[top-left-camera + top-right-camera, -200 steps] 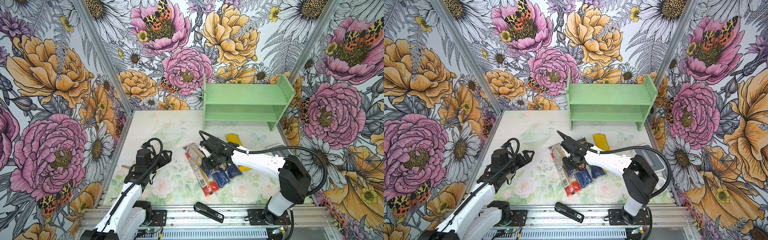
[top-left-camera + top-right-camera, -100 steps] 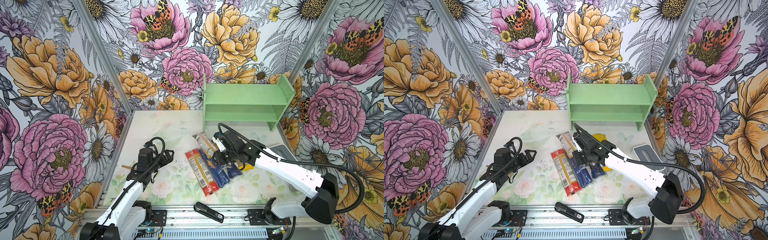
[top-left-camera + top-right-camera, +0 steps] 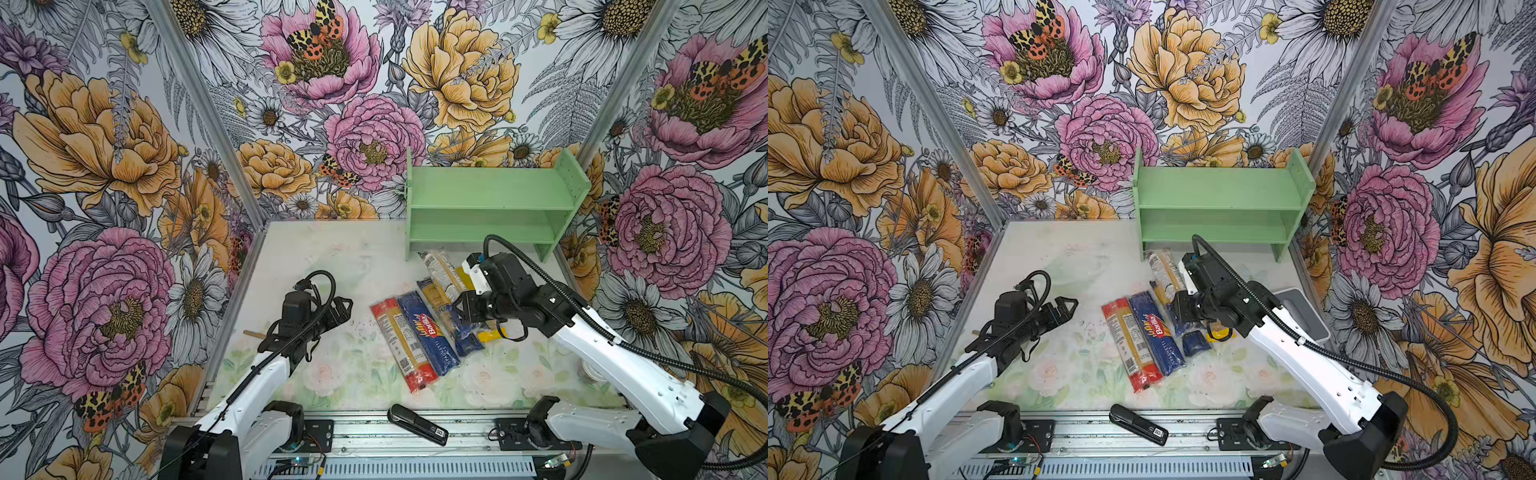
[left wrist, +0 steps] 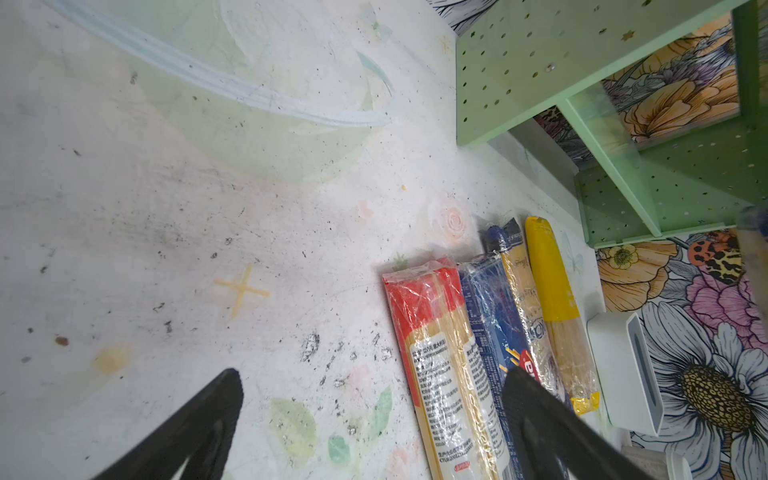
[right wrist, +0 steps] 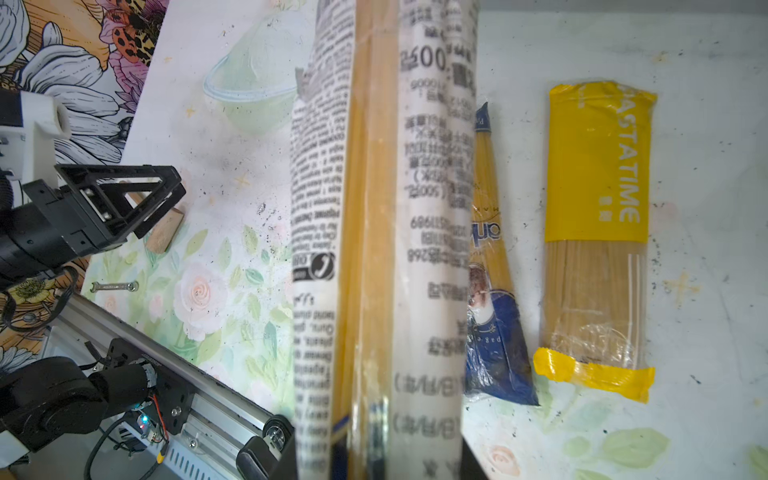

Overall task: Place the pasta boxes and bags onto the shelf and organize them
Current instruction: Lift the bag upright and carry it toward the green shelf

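My right gripper is shut on one end of a clear spaghetti pack with white printed labels. It holds the pack above the table, far end towards the mint-green two-tier shelf. On the table lie a red-ended pack, a dark blue Barilla pack, a blue-gold pack and a yellow pack. My left gripper hangs open left of them, empty.
A black stapler-like object lies on the front rail. A white-grey box stands at the right wall behind my right arm. A small wooden piece and a wrench lie near the left edge.
The right gripper has lifted the clear labelled pack off the row and carried it right and back towards the shelf. The left arm has barely moved.
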Controlling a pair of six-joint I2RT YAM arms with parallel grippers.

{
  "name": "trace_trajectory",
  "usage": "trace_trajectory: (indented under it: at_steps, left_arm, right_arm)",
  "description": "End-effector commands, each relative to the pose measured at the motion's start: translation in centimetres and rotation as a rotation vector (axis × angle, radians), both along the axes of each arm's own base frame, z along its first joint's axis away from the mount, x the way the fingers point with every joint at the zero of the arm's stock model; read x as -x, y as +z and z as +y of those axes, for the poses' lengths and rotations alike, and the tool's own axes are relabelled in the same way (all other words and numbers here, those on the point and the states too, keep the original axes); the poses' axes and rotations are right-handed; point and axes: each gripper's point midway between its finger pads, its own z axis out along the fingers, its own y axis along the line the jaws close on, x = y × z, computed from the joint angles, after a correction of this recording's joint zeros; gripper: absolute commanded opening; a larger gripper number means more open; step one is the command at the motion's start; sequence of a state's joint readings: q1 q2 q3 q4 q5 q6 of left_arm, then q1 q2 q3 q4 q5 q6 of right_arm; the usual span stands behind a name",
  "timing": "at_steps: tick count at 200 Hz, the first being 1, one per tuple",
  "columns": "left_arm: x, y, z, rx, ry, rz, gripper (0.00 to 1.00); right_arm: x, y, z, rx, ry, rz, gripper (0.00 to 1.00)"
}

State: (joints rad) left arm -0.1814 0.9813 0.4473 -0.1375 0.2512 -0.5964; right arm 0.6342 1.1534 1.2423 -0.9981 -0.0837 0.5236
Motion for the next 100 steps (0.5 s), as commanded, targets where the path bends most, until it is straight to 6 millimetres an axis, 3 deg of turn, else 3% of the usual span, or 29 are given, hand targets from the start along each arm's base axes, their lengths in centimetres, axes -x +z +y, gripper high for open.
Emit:
trace_trajectory:
  at_steps: [1, 100]
  left_arm:
    - [-1.2, 2.1, -0.2, -0.006, 0.003, -0.066, 0.99]
    - [-1.4, 2.6, -0.5, -0.012, -0.02, -0.081, 0.99]
  right_arm:
    - [-2.0, 7.9, 0.4, -0.169, -0.03, -0.207, 0.0]
    - [-7.1, 17.7, -0.8, -0.255, -0.103, -0.382, 0.0]
